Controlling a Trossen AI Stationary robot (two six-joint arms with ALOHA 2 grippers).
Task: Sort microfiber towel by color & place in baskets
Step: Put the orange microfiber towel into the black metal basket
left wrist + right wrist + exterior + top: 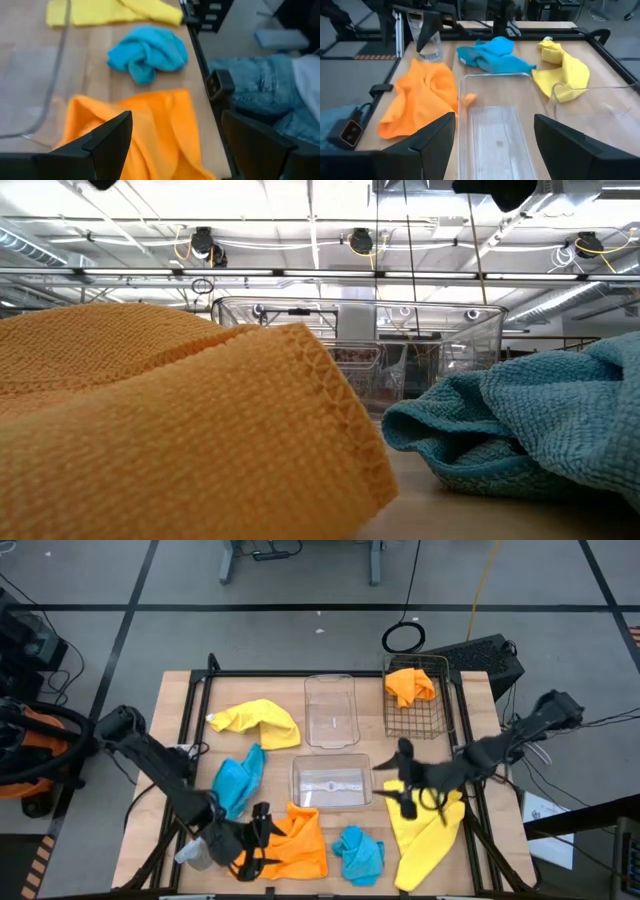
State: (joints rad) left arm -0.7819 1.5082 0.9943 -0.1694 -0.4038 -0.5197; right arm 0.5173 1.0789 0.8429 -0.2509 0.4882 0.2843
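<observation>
Open left claw (262, 837) over orange towel (300, 840)

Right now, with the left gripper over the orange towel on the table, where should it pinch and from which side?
The left gripper is open at the orange towel's left edge. Probably best to come straight down and pinch the raised crumpled fold near the clear bin: the rest lies flat on the table, giving the fingers little to close on, while that ridge stands up.

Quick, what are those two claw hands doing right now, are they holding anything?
Left gripper: open, empty, over the orange towel.
Right gripper: open, empty, near the clear bin.
</observation>
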